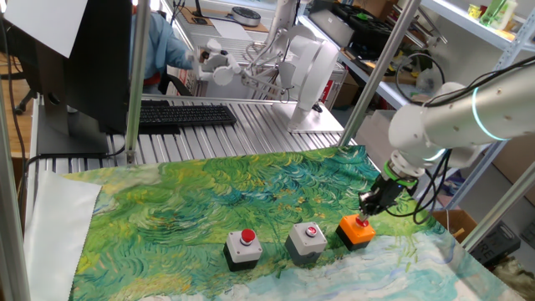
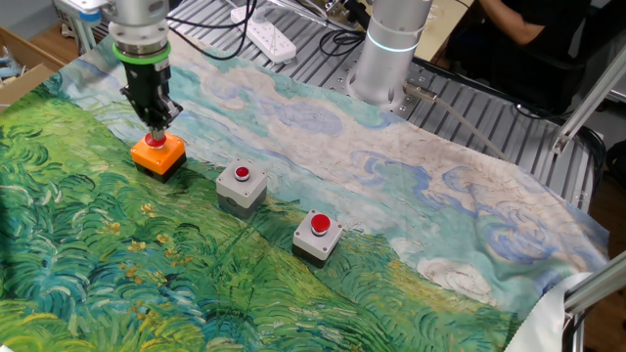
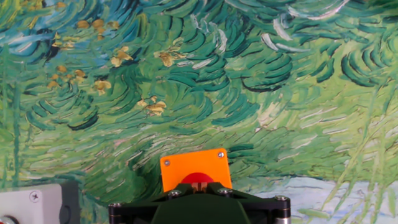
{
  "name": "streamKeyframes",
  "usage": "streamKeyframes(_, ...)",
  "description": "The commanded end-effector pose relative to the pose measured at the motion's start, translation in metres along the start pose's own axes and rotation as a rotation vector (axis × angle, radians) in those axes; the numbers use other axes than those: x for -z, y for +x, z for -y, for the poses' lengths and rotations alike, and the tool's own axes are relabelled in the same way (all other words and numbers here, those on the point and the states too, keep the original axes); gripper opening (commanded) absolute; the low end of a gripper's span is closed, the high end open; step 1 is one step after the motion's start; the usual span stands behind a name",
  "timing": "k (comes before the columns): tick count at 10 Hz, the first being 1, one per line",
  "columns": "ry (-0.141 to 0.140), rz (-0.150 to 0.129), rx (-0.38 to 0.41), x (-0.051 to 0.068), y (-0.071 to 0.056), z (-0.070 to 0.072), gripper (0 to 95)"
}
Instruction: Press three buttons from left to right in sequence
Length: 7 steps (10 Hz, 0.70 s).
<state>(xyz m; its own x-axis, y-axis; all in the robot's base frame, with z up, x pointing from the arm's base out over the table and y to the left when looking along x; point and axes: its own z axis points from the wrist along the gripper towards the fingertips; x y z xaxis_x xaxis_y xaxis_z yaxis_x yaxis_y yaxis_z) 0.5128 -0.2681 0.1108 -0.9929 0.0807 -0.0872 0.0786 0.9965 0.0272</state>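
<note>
Three push buttons sit in a row on a painted cloth (image 1: 209, 192) of green and blue swirls, spread over the table. In one fixed view they run left to right: a grey button (image 1: 243, 247), a second grey button (image 1: 307, 241), then the orange button (image 1: 357, 231) near the cloth's right edge. Each has a round red cap. In the other fixed view the order is mirrored — orange button (image 2: 158, 154) at left, grey ones (image 2: 242, 186) (image 2: 318, 236) stepping toward the lower right. The units stand apart from each other, none touching.

The gripper (image 1: 365, 214) points straight down over the orange button, its dark fingers brought together at the tip. The tip sits right at the red cap; whether it touches the cap or hangs just above it cannot be told from either fixed view. Nothing is held.

Hand view: the orange button (image 3: 194, 169) lies low in the middle of the picture, red cap partly hidden behind the gripper's dark body at the bottom edge. A corner of a grey button (image 3: 37, 204) shows at lower left.

Behind the cloth — a black keyboard (image 1: 185, 114) on the ribbed metal tabletop (image 1: 251, 125).
</note>
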Motion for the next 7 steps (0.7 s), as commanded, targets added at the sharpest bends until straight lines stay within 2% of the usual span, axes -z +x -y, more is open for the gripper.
streamKeyframes(1,0.006,0.004,-0.002,0.005,0.000,0.000,0.0)
streamKeyframes(5,0.005,0.002,-0.002,0.010,0.003,-0.003,0.0)
streamKeyframes(7,0.008,-0.007,-0.013,0.020,0.004,-0.014,0.0)
